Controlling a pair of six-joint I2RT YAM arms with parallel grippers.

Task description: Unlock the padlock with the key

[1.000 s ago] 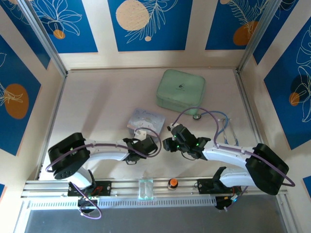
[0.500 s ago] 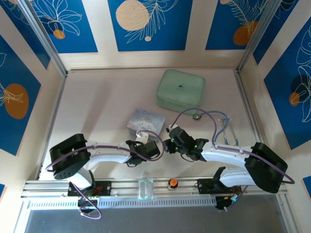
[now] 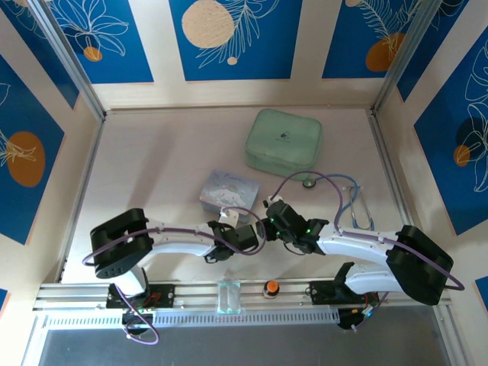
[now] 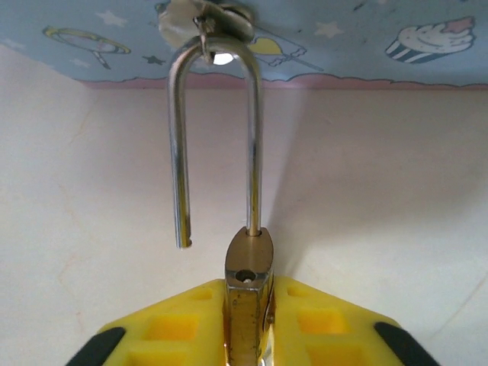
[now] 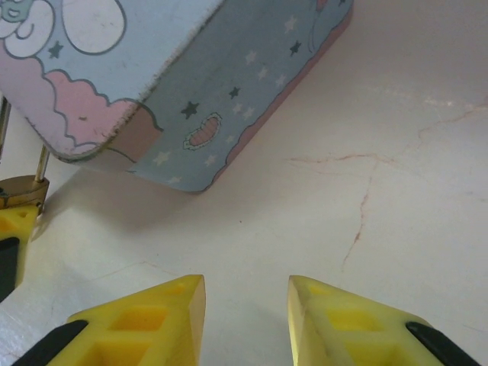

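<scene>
At the left, our left tool (image 4: 248, 324) is pressed together on the brass body of the padlock (image 4: 248, 263) and holds it close before the tin (image 4: 343, 34). The long axis of the padlock runs straight away from this tool toward the tin. The shackle (image 4: 180, 152) passes through the clasp (image 4: 217, 17) of the tin, and one leg hangs free of the body, so we judge the lock is already open. To the right, the right tool (image 5: 245, 301) is spread and holds nothing, low over the counter (image 5: 396, 152) near the tin's corner. The padlock lies at its left side, so the left arm is the nearer one.
</scene>
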